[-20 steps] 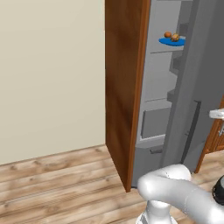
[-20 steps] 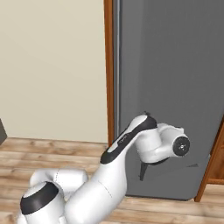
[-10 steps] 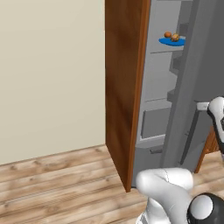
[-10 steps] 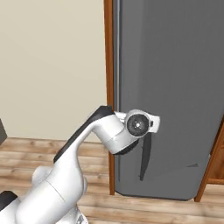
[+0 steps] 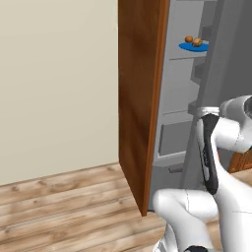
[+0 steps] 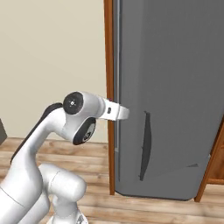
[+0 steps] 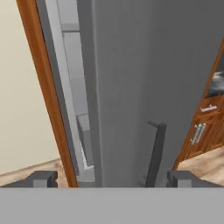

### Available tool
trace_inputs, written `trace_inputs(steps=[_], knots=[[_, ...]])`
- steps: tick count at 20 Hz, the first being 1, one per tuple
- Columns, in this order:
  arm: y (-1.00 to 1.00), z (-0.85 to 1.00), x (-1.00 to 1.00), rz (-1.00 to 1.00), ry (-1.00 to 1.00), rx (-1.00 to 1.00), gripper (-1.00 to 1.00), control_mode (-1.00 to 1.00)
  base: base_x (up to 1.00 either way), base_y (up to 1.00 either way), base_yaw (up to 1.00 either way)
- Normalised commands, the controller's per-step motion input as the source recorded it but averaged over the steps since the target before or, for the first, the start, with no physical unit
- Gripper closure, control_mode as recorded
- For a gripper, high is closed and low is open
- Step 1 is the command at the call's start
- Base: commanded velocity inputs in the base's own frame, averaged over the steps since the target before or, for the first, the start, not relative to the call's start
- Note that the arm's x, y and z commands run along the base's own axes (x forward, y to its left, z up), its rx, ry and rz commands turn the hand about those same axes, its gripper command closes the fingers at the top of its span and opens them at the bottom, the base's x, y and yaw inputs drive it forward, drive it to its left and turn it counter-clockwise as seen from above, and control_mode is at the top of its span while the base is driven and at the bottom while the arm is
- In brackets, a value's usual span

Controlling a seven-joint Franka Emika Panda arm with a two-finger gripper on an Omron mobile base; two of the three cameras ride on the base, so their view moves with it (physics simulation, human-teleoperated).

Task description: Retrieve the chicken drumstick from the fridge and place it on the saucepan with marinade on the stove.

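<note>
Gripper [image 7: 112, 178] with jaws spread wide and empty, facing the fridge [image 6: 175, 87] door's edge; the chicken drumstick [image 5: 193, 41] lies on a blue plate [image 5: 193, 47] high inside, well apart.

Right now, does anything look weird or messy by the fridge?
Nothing is spilled or broken. The fridge door stands only partly open, so just a narrow gap shows the shelves. Up on one shelf a blue plate holds two small orange-brown pieces, tidy and upright. The end effector is open, facing the door's dark handle, holding nothing.
</note>
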Motion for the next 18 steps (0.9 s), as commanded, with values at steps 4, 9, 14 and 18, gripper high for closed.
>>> trace_inputs(steps=[4, 9, 14, 18], knots=[[0.96, 0.45, 0.00, -0.30, 0.00, -0.17, -1.00, -1.00, 0.00, 0.00, 0.00], [0.88, 0.45, 0.18, -0.35, 0.00, -0.20, -1.00, -1.00, 0.00, 0.00, 0.00], [0.40, 0.52, 0.31, -0.31, -0.09, -0.13, -1.00, -1.00, 0.00, 0.00, 0.00], [0.04, 0.53, 0.38, -0.37, -0.07, -0.07, -1.00, -1.00, 0.00, 0.00, 0.00]])
